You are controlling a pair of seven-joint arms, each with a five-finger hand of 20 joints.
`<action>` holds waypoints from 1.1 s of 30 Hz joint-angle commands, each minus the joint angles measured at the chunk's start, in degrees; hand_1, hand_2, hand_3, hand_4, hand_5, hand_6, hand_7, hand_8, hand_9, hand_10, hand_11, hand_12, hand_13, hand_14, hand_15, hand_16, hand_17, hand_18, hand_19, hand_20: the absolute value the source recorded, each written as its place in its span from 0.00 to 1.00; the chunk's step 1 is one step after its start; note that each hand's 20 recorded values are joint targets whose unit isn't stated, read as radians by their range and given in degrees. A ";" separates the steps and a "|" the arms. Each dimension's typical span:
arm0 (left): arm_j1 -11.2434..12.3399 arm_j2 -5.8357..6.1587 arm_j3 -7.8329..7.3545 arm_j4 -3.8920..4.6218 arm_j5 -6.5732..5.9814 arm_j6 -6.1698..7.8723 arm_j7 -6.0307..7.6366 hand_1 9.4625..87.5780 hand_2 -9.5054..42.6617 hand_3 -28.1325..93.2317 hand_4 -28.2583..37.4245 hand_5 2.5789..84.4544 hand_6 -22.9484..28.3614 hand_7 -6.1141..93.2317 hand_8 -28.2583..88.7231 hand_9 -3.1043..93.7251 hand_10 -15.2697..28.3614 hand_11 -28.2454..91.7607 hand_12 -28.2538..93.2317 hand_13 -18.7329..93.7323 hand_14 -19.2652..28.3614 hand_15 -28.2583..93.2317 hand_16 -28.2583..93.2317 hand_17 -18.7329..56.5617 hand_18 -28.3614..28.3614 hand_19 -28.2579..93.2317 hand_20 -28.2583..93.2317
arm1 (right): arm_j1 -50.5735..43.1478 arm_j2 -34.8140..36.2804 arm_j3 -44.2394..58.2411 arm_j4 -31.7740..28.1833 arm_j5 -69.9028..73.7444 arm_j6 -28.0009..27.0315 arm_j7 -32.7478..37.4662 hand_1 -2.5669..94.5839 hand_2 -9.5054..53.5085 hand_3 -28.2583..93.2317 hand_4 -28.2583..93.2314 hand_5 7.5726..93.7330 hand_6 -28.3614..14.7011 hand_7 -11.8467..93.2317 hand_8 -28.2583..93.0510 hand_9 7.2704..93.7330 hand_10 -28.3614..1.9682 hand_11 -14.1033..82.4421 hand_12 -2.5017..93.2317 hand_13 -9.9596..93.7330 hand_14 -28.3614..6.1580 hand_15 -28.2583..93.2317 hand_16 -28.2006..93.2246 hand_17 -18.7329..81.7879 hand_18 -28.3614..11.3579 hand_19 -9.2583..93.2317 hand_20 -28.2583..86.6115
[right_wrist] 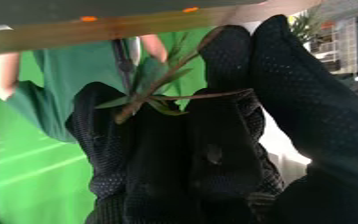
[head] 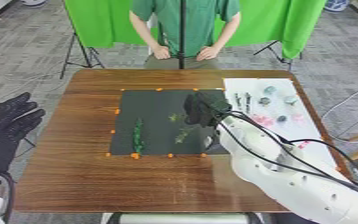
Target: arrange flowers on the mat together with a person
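Note:
In the head view, my right hand (head: 198,109) is over the right part of the dark mat (head: 149,102). In the right wrist view, my right hand (right_wrist: 162,155) pinches a leafy sprig (right_wrist: 146,94), its brown stem crossing in front of the fingers. A long green stem (head: 138,136) lies upright along the mat's left part. Pale green leaves (head: 183,133) show just left of the right hand; whether they lie on the mat or hang from the hand, I cannot tell. My left hand (head: 7,125) is off the table's left side, fingers straight.
A white board (head: 257,86) right of the mat holds dark sprigs (head: 243,101), pink flowers (head: 262,119) and several pale blooms. My right arm and its black cables cross the board's near part. Orange marks edge the mat. Brown table (head: 78,180) surrounds it.

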 commanded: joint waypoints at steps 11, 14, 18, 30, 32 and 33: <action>0.18 0.15 0.75 0.04 0.06 0.34 -0.74 0.25 0.18 0.80 0.19 0.43 0.52 0.31 0.16 0.38 0.66 0.46 0.40 0.43 0.72 0.55 0.25 0.18 0.88 0.60 0.37 | 4.67 -8.24 -2.80 3.55 9.67 -10.57 12.26 0.34 0.25 0.93 0.09 0.93 0.74 0.69 0.16 1.00 0.71 0.86 0.43 1.00 0.66 0.94 0.52 0.81 0.17 1.00 0.74; 0.28 0.13 0.73 0.02 0.11 0.23 -0.83 0.25 0.19 0.80 0.19 0.43 0.52 0.31 0.16 0.38 0.66 0.46 0.40 0.42 0.73 0.55 0.25 0.18 0.88 0.60 0.37 | 4.11 -10.06 -2.47 4.58 12.39 -11.52 13.81 0.33 0.34 0.92 0.08 0.94 0.75 0.66 0.16 1.00 0.71 0.85 0.41 1.00 0.66 0.94 0.52 0.81 0.17 1.00 0.74; 0.00 0.25 1.01 0.21 0.12 0.04 -0.84 0.25 0.19 0.80 0.19 0.43 0.52 0.31 0.16 0.38 0.66 0.46 0.40 0.42 0.73 0.55 0.25 0.18 0.88 0.60 0.37 | 3.82 -12.48 -2.91 6.70 12.41 -10.63 15.75 0.31 0.42 0.91 0.07 0.93 0.75 0.64 0.15 1.00 0.71 0.85 0.40 1.00 0.67 0.93 0.51 0.81 0.17 1.00 0.73; -1.17 0.50 1.75 0.64 0.39 -0.37 -1.73 0.25 0.19 0.80 0.19 0.43 0.52 0.31 0.16 0.38 0.66 0.46 0.40 0.43 0.72 0.55 0.25 0.18 0.88 0.60 0.37 | 1.50 -17.10 0.12 8.32 14.63 -10.77 19.89 0.29 0.49 0.89 0.07 0.94 0.73 0.57 0.15 1.00 0.72 0.83 0.38 1.00 0.69 0.92 0.51 0.82 0.18 1.00 0.73; -1.32 0.58 1.82 0.71 0.37 -0.38 -1.85 0.25 0.19 0.80 0.19 0.43 0.52 0.31 0.16 0.38 0.66 0.46 0.40 0.43 0.73 0.55 0.25 0.18 0.88 0.60 0.37 | 0.99 -17.99 1.00 8.65 15.87 -11.09 20.24 0.29 0.50 0.89 0.07 0.94 0.73 0.56 0.15 1.00 0.72 0.82 0.38 1.00 0.70 0.92 0.51 0.82 0.19 1.00 0.73; -1.43 0.62 1.89 0.76 0.40 -0.42 -1.92 0.25 0.19 0.81 0.19 0.43 0.52 0.31 0.16 0.38 0.66 0.46 0.40 0.43 0.73 0.55 0.25 0.18 0.88 0.60 0.37 | 0.89 -18.47 1.20 8.93 16.17 -11.04 20.69 0.28 0.51 0.89 0.07 0.94 0.73 0.55 0.15 1.00 0.72 0.82 0.38 1.00 0.70 0.91 0.51 0.82 0.19 1.00 0.73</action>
